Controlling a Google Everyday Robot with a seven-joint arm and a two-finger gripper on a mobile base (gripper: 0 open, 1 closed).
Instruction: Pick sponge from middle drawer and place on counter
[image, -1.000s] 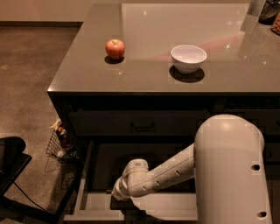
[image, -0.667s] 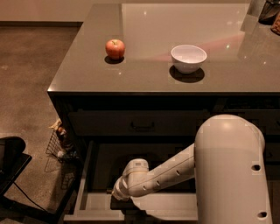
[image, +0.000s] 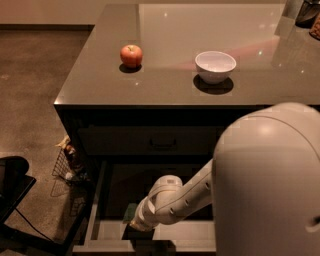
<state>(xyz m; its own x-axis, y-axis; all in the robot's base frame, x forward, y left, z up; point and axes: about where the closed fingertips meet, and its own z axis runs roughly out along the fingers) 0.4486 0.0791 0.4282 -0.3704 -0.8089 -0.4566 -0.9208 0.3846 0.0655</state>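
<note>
We saw the middle drawer (image: 99, 200) pulled open below the front edge of the bench (image: 165, 87), toward its front left corner; above it sat a closed drawer front with a dark bar handle (image: 162, 143). The white arm (image: 186, 196) reached from the robot's large rounded body (image: 272, 185) down into the open drawer; the hand (image: 135, 234) was low inside, near the drawer's front panel and left of its middle; it showed only as a dark shape below the wrist, and we could not tell whether it was open, closed or gripping anything. The sponge (image: 130, 212) showed in the drawer as a small greenish patch just beside the wrist on its left; whether the hand touched it we could not tell.

On the bench a red apple (image: 131, 55) stood upright near the left edge; a white bowl (image: 215, 66) stood well apart from it, nearer the middle of the front edge. On the floor beyond the bench's front left corner lay a wire basket (image: 67, 167).
</note>
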